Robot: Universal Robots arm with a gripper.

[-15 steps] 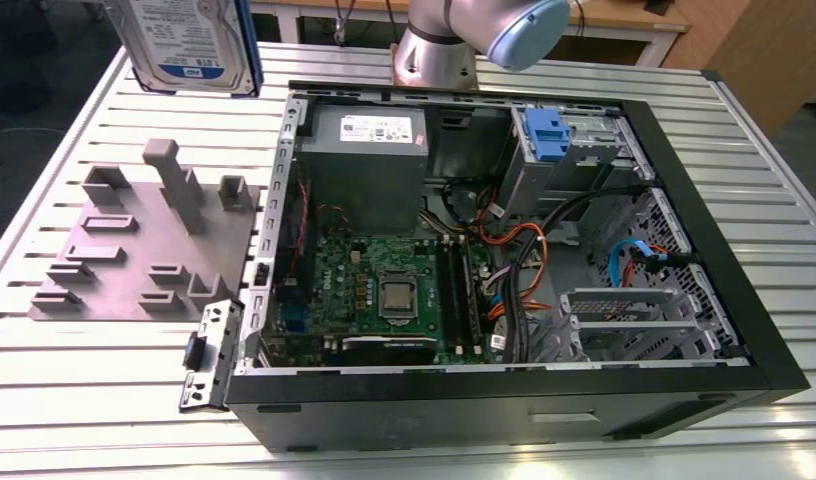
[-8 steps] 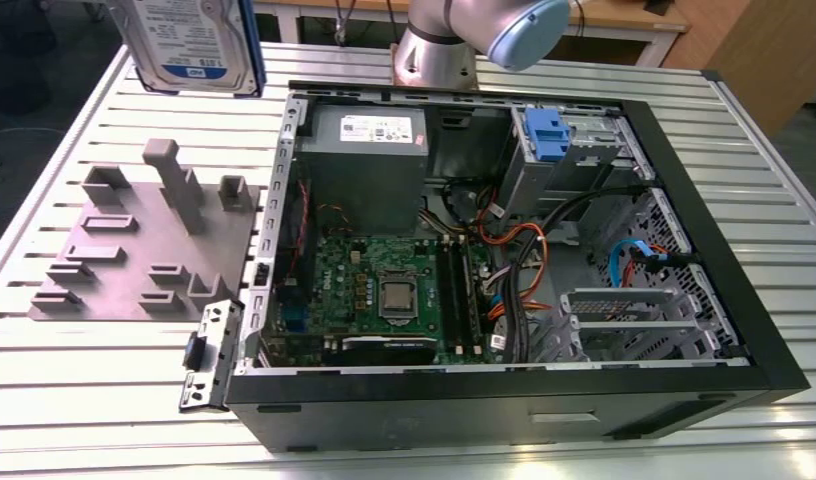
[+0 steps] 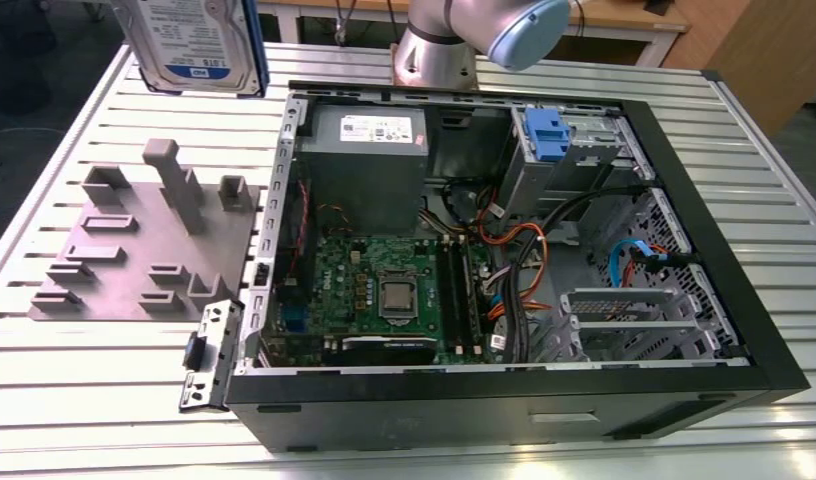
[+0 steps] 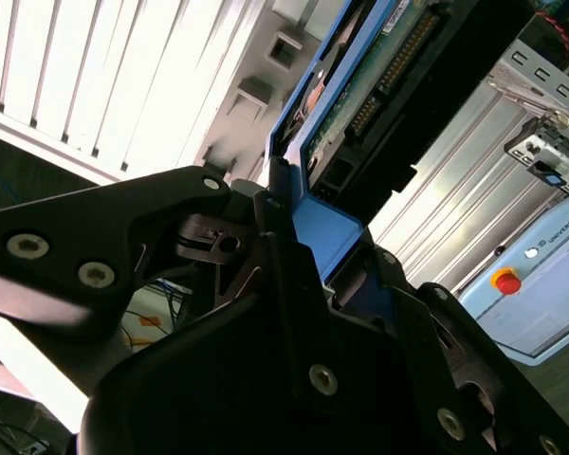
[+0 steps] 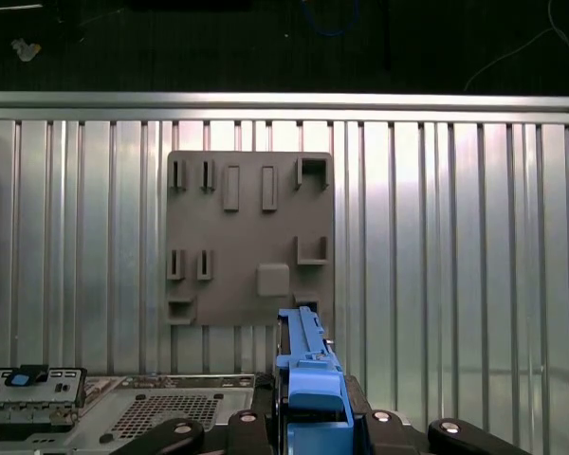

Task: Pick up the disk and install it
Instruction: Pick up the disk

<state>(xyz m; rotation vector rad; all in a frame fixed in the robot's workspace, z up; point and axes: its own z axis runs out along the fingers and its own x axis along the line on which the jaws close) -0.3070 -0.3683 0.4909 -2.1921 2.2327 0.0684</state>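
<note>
One slatted metal counter [image 3: 728,150] is seen, and on it one open computer case [image 3: 515,400] is laid on its side. One grey fixture plate [image 3: 115,260] is set just beside the case, toward the exterior view's left. One robot arm [image 3: 468,35] is seen at the far side of the case. One disk [image 3: 201,40] is held raised off the counter at the exterior view's upper left, beyond the plate and well apart from the case's drive bays, where one bare blue bracket [image 3: 547,135] is seated. In the exterior view the disk's white label with its blue band is shown. In the second wrist view its green circuit-board face [image 4: 360,85] is shown instead. In the first wrist view its blue frame [image 5: 308,370] is seen edge-on, with the plate beyond it. In both wrist views the gripper [image 5: 308,427] is seen, its black fingers [image 4: 283,261] clenched on the disk's blue frame.
</note>
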